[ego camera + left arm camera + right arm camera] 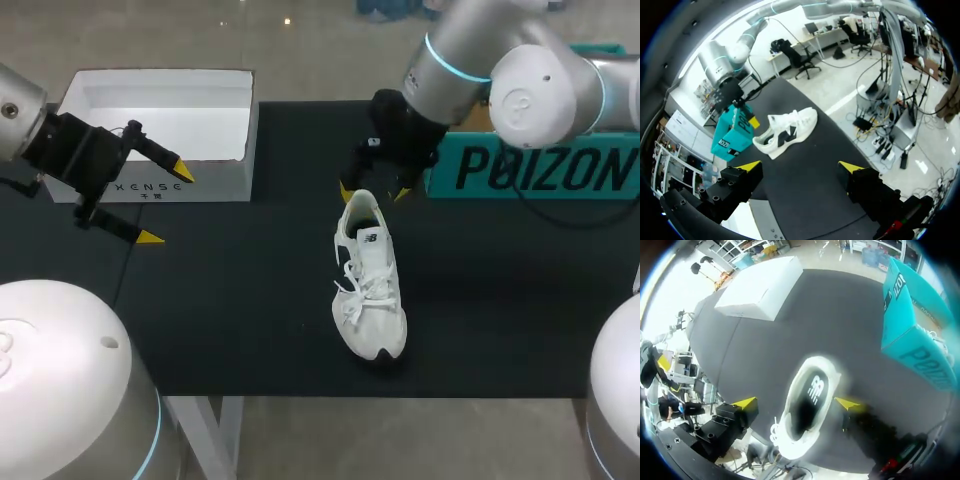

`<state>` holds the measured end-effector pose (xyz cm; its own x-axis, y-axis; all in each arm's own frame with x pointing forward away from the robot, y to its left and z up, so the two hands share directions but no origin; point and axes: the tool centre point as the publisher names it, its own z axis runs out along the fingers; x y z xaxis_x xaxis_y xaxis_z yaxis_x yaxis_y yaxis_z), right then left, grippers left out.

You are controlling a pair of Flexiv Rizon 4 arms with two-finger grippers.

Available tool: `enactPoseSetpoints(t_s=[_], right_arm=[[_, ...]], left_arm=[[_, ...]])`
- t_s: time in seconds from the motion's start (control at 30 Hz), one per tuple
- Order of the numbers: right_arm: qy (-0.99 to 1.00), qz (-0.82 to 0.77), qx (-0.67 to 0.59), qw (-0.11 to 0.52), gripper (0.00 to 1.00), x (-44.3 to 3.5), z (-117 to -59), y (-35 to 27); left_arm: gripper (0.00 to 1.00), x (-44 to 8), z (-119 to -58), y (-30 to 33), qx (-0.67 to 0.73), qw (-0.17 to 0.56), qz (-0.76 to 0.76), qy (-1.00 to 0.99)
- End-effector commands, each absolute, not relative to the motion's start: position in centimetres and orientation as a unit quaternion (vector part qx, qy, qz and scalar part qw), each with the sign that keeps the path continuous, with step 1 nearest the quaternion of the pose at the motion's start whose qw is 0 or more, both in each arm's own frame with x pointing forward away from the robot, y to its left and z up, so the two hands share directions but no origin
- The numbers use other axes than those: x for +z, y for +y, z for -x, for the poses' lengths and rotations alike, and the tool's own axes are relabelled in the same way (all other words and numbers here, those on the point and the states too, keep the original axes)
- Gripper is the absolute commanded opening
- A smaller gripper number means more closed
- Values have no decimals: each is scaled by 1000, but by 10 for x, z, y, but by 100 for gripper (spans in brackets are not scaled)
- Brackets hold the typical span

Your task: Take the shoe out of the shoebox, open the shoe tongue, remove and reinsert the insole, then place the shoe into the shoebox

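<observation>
A white sneaker (370,290) lies on the black table, toe toward the front edge and heel toward the back. My right gripper (372,192) hangs open just above the heel opening, its yellow tips on either side without touching. From the right wrist, the shoe (790,440) lies under the gripper (796,402), showing the dark insole (812,392). The teal shoebox (540,165) stands at the back right. My left gripper (167,205) is open and holds nothing, at the far left in front of the white box. In the left wrist view the shoe (785,131) lies well ahead of that gripper (800,166).
An open white box (150,110) sits at the back left, seen also in the right wrist view as a white box (762,287). The teal shoebox (732,132) stands close behind my right arm. Black table surface (250,300) stretches between the two arms.
</observation>
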<state>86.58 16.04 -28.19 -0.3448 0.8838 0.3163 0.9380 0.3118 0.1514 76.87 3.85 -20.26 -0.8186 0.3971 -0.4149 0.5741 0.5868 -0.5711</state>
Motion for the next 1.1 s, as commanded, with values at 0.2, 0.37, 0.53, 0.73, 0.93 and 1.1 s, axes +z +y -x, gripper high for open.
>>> enactPoseSetpoints(t_s=[0.2, 0.37, 0.53, 0.73, 0.93, 1.1], right_arm=[[-803, 581, -111, 64, 0, -296, -873, 167], [-796, 593, -100, 64, 0, -309, -871, 166], [-789, 605, -90, 62, 0, -328, -866, 163], [-786, 611, -74, 56, 0, -353, -860, 164], [-786, 612, -63, 62, 0, -378, -852, 171], [-788, 611, -54, 62, 0, -394, -851, 177]], left_arm=[[100, -202, -768, 39, -360, 121, -275, 883], [100, -202, -768, 39, -360, 121, -275, 883], [100, -202, -768, 39, -360, 121, -275, 883], [100, -202, -768, 39, -360, 121, -275, 883], [100, -202, -768, 39, -360, 121, -275, 883], [100, -202, -768, 39, -360, 121, -275, 883]])
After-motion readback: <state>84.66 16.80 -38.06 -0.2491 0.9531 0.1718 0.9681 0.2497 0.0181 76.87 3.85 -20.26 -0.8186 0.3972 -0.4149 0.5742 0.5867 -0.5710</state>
